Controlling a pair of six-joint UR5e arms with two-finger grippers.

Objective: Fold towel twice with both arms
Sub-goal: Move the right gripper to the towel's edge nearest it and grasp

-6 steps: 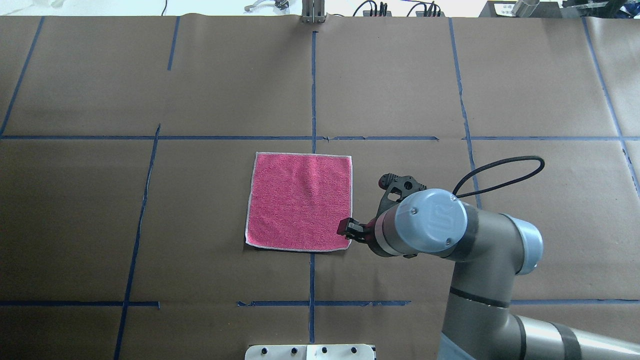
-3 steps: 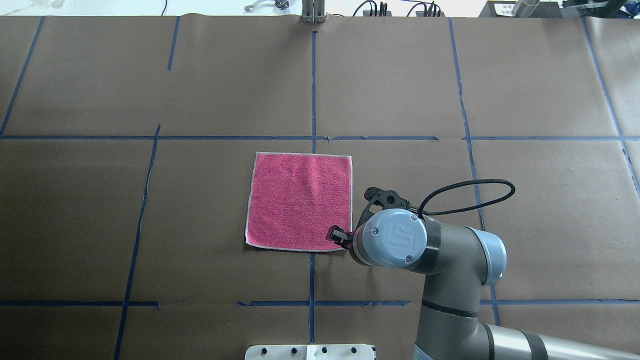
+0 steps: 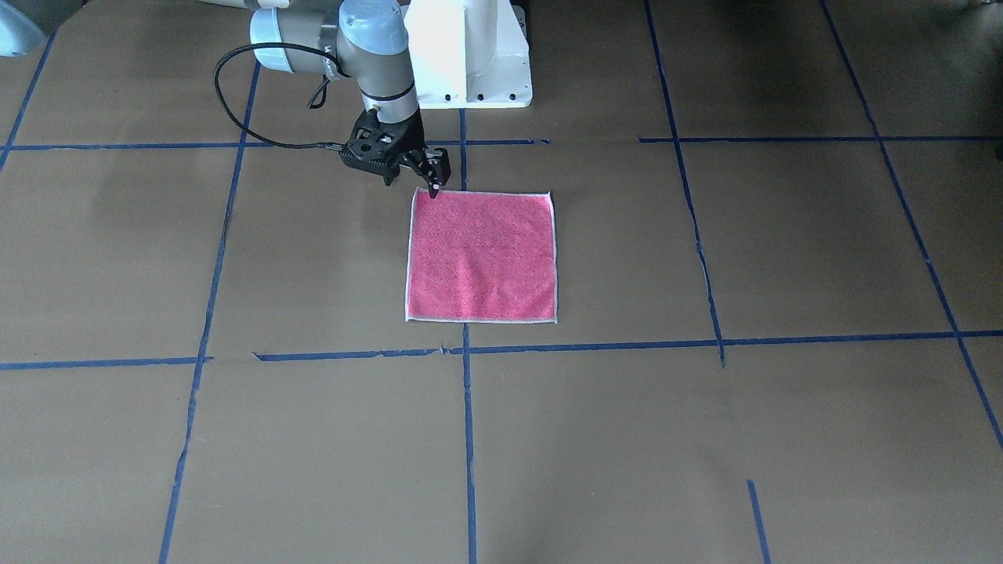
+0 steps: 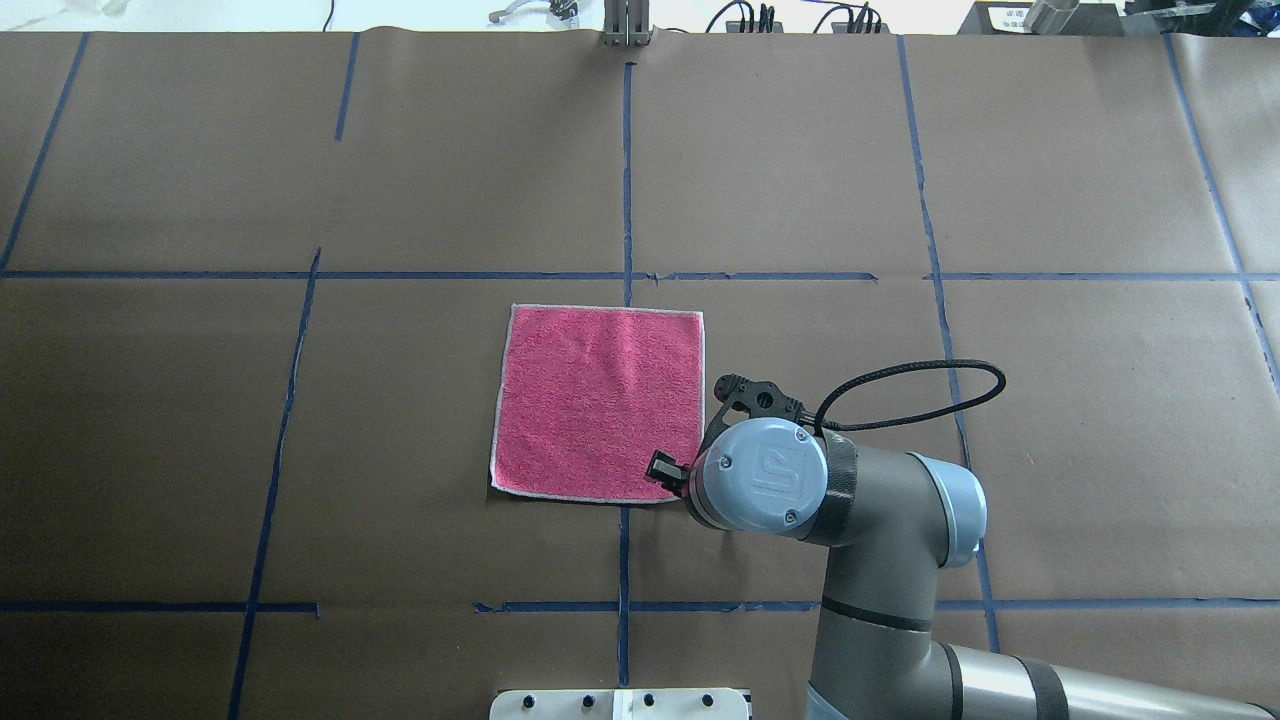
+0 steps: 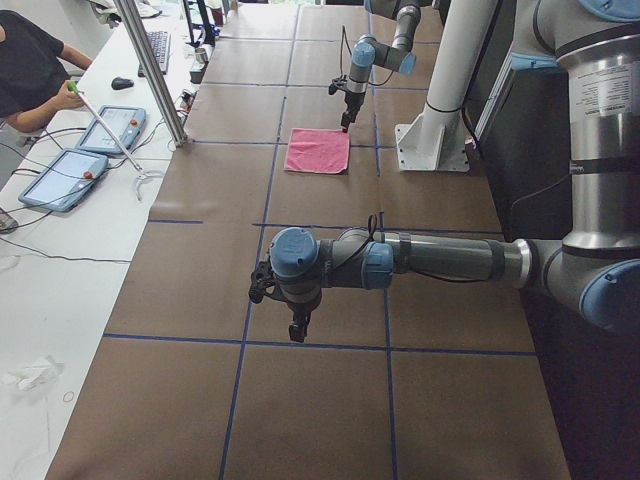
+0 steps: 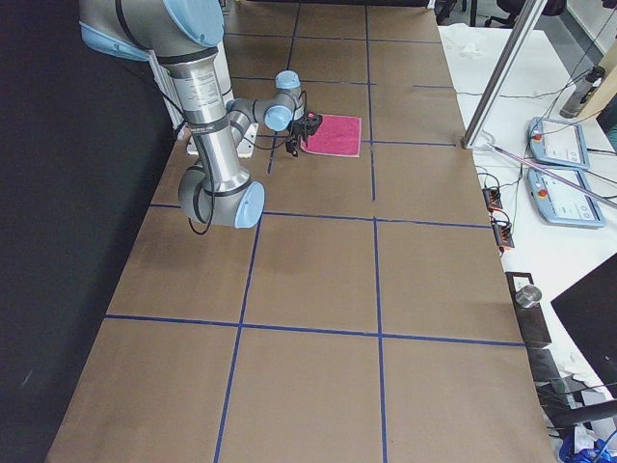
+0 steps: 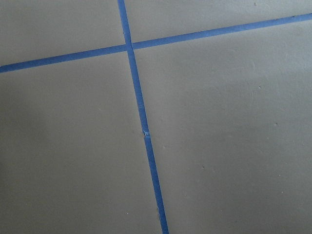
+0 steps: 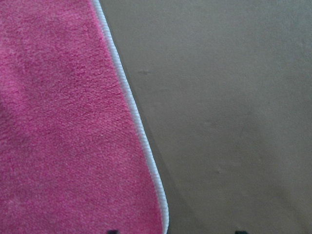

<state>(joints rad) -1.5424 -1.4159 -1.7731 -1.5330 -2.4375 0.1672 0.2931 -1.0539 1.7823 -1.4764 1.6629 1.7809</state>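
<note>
Count: one towel [image 4: 598, 400], two arms, two grippers. The towel lies flat and unfolded, pink face up, with its white stitched border [image 8: 139, 126] visible on all four sides. It sits at the middle of the brown-papered table [image 4: 300, 150], in front of the white pedestal base [image 3: 470, 55], across the centre blue tape line [image 4: 627, 170], with the larger share on the robot's left. Its outline is close to square, so no long axis can be named. Its edges run roughly parallel to the tape grid. The right arm [image 4: 870, 500] reaches in from the robot's right and places the right gripper [image 4: 663, 467] over the towel corner that is nearest the robot on its right side. In the right wrist-mounted view two dark fingertip ends show at the bottom edge, well apart, one over pink cloth and one over bare paper, so the jaws stand spread across the towel's edge and grasp nothing. The front-facing view shows a fingertip down at the corner; contact with the cloth cannot be confirmed. The left arm [image 5: 430, 262] extends over bare table well apart from the towel. The left gripper [image 5: 297, 333] points down near a tape line, and whether its jaws are spread or closed cannot be told.
</note>
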